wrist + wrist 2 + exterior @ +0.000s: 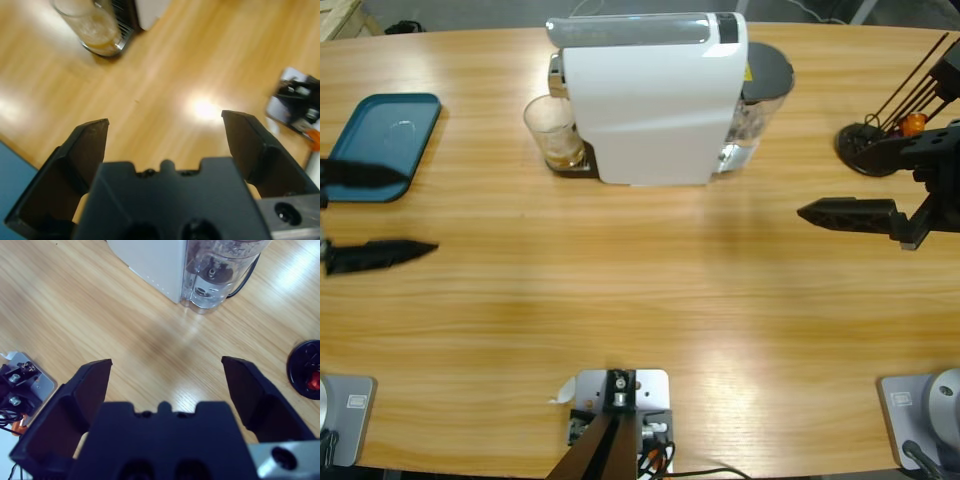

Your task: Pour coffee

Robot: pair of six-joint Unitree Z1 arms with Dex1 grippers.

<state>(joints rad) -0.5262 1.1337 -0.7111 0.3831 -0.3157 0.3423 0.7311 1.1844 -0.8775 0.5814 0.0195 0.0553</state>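
Note:
A clear glass [552, 128] stands on the drip tray at the left end of the white coffee machine [650, 100]. A shallow amber layer of coffee [563, 154] lies in its bottom. My left gripper [420, 211] is open and empty at the table's left edge, well away from the glass. In the left wrist view the glass [95, 27] with coffee [104, 41] sits far ahead, beyond the open left gripper [165, 125]. My right gripper [830, 180] is open and empty to the right of the machine. The right wrist view shows the right gripper [167, 365] facing the machine [155, 260].
A teal tray [385, 145] lies at the far left, beside the left gripper's upper jaw. The machine's clear water tank [220, 275] stands at its right end. A black capsule holder [865, 148] with an orange capsule stands at the far right.

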